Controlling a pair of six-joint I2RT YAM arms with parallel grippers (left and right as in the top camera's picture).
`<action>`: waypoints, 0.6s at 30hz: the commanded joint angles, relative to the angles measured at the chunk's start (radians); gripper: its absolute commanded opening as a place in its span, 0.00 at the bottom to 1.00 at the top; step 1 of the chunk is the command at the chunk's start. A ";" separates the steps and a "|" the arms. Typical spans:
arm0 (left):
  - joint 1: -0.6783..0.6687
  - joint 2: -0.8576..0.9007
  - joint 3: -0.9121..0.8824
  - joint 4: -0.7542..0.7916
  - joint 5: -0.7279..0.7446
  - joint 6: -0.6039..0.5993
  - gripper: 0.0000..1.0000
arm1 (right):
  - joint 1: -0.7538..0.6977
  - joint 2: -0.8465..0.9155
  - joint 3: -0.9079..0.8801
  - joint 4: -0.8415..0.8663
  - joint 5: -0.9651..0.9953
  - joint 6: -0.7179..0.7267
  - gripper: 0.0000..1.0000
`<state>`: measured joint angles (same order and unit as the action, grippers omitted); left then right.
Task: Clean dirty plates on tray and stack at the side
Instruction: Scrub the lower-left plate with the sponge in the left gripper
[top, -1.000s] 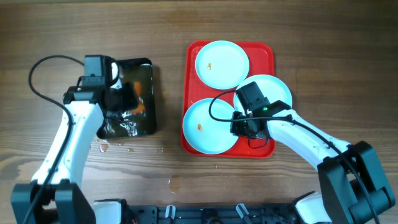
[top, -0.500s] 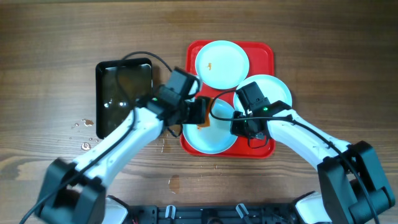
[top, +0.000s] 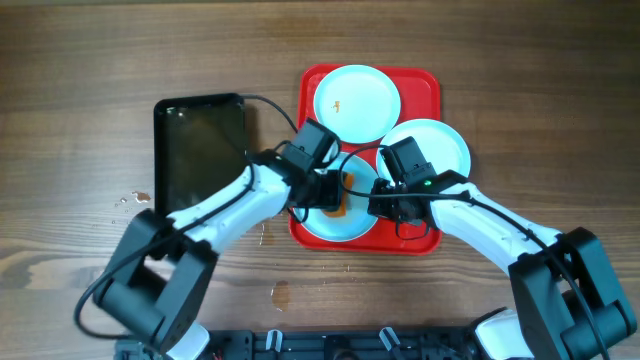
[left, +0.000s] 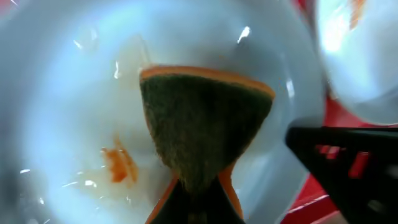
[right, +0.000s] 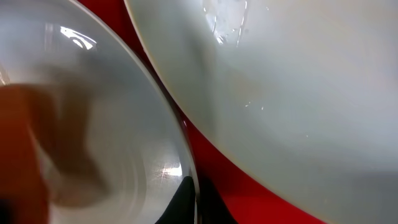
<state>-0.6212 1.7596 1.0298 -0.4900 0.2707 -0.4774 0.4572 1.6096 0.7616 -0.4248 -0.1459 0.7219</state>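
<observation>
Three pale plates lie on the red tray (top: 424, 82). The far plate (top: 356, 103) has an orange smear. The right plate (top: 435, 145) looks clean. My left gripper (top: 336, 190) is shut on an orange and green sponge (left: 205, 124), which presses on the near plate (top: 338, 228) beside an orange smear (left: 118, 165). My right gripper (top: 385, 207) is shut on that plate's right rim (right: 196, 199). The near plate (right: 93, 124) and the right plate (right: 298, 74) fill the right wrist view.
A black tray (top: 200, 150) holding water stands left of the red tray. Water drops (top: 135, 198) lie on the wood near its left front corner, and a wet patch (top: 280, 295) lies nearer the front edge.
My left arm has swung right from the black tray to the near plate, carrying the sponge onto it. My right gripper has stayed on the plate's rim.
</observation>
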 joint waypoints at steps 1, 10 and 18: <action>-0.015 0.088 0.010 0.005 -0.026 -0.009 0.04 | 0.005 0.021 -0.035 -0.006 0.019 0.012 0.04; 0.042 0.129 0.010 -0.082 -0.364 0.001 0.04 | 0.005 0.021 -0.035 -0.074 0.069 0.086 0.04; 0.085 0.114 0.066 -0.147 -0.447 0.001 0.04 | 0.005 0.021 -0.035 -0.156 0.132 0.119 0.04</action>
<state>-0.5644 1.8381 1.0893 -0.5873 -0.0101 -0.4770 0.4625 1.6043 0.7750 -0.5014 -0.1307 0.8127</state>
